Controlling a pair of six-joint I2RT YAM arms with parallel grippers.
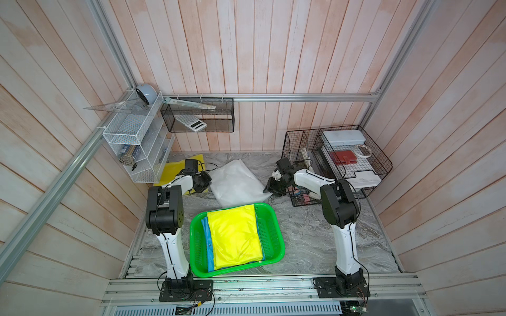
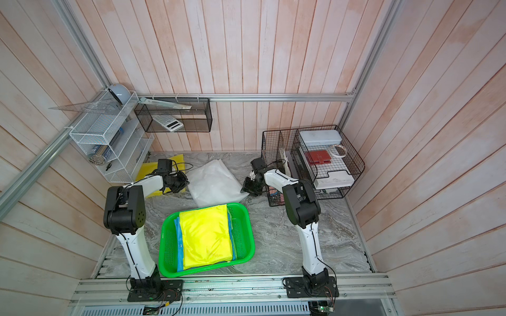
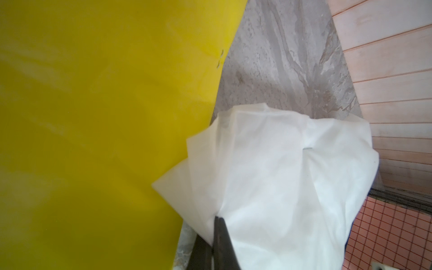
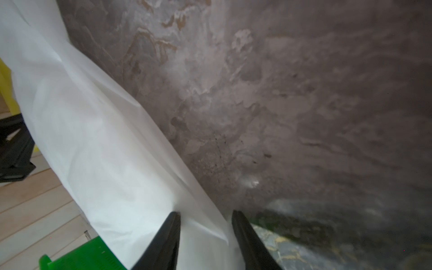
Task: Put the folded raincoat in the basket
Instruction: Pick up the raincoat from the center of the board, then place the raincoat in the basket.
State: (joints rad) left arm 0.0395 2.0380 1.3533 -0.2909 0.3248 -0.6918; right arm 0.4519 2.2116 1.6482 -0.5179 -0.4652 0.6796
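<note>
The white raincoat (image 1: 235, 183) (image 2: 213, 183), a folded translucent bundle, lies on the marbled table (image 1: 315, 232) just below the centre of both top views, right behind the far rim of the basket (image 1: 192, 240) (image 2: 163, 246) and outside it. Its near corner almost meets that rim.

The left gripper (image 1: 208, 186) (image 2: 184, 183) sits at the raincoat's left edge. In the left wrist view its dark fingers (image 3: 222, 238) are pressed together with a gathered fold of the white raincoat (image 3: 280, 175) pinched between them, and the cloth fans outward from the pinch.

The right gripper (image 1: 269, 190) (image 2: 246, 190) sits at the raincoat's lower right corner. In the right wrist view the right gripper (image 4: 205, 214) has its jaws spread, with the edge of the white raincoat (image 4: 105, 140) lying between them. A corner of the green basket (image 4: 81, 257) shows at the lower left of that frame.

The basket stands at the lower centre of the top views, between the two arm bases. It holds a folded yellow raincoat (image 1: 232, 235) lying on a blue one (image 1: 206, 229).

A yellow sheet (image 1: 169, 172) (image 3: 93, 117) lies flat on the table beside the left gripper, at the left of the raincoat. A white mesh shelf (image 1: 137, 147) hangs at the upper left, and a black wire-grid organiser (image 1: 356, 153) stands at the right.
</note>
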